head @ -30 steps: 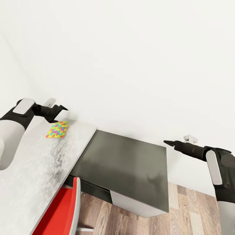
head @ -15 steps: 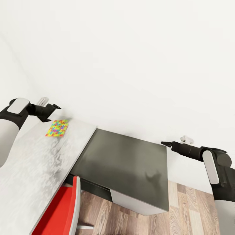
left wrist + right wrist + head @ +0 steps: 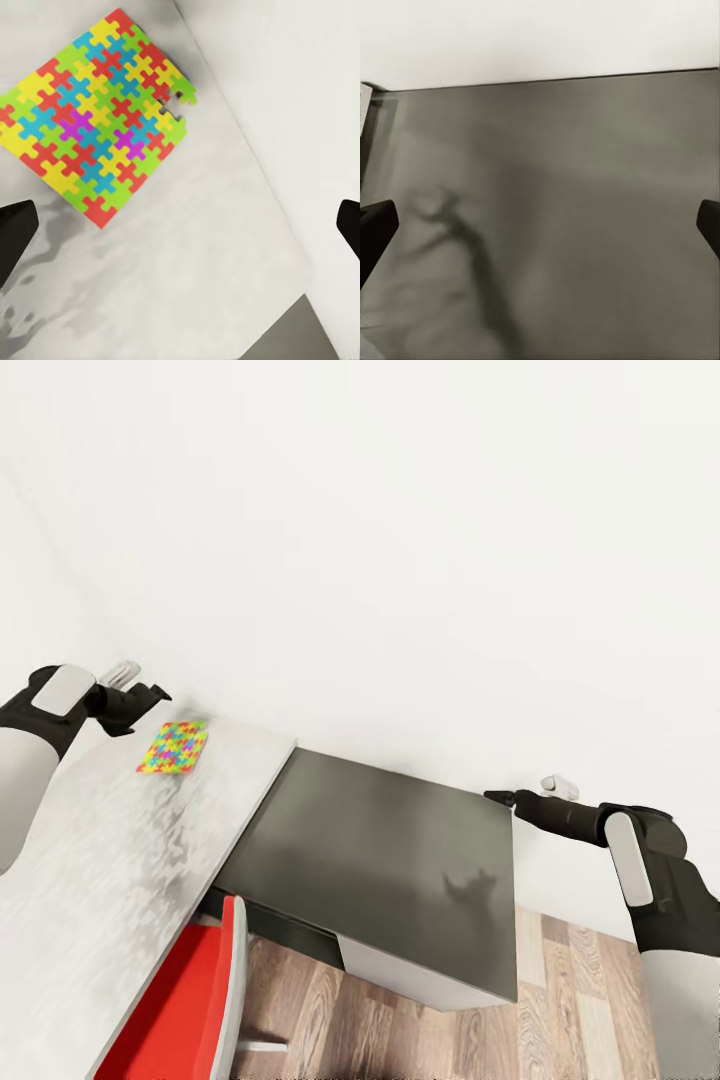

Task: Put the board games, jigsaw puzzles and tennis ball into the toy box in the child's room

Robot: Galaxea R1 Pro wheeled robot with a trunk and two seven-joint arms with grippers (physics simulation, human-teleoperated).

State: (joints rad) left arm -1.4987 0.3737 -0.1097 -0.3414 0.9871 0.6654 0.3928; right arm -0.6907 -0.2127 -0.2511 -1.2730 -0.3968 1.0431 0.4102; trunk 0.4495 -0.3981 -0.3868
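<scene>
While above the table (image 3: 100, 860), both left gripper (image 3: 150, 695) and right gripper (image 3: 497, 796) wide open, empty.

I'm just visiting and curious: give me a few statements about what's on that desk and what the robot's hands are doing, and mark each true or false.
1. A jigsaw puzzle lies flat on the light grey part of the table. True.
2. The left hand is gripping the puzzle. False: it hovers beside the puzzle, open, holding nothing.
3. The puzzle has a small gap at one corner. True, as the left wrist view shows.
4. A blue chair stands at the table. False: it is red.
5. The right hand is empty, near the dark grey wing. True.
</scene>
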